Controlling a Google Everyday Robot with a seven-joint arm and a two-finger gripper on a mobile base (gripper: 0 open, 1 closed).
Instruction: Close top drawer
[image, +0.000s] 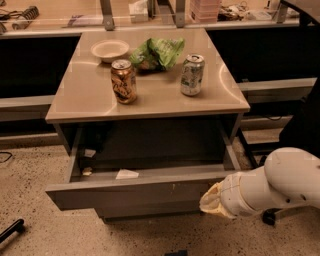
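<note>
The top drawer (135, 192) is a wide, shallow grey drawer pulled out from under the beige table top (90, 97). Its flat front panel has small pale scuffs right of centre. Inside lie a white paper scrap (126, 174) and small bits at the left. My gripper (212, 201) is at the end of the white arm (280, 182), low on the right, right at the drawer front's right end.
On the table top stand a brown can (123, 81), a silver-green can (192, 74), a white bowl (109, 50) and a green chip bag (159, 51). A long counter runs behind. Speckled floor lies in front, with a black object (12, 231) at the lower left.
</note>
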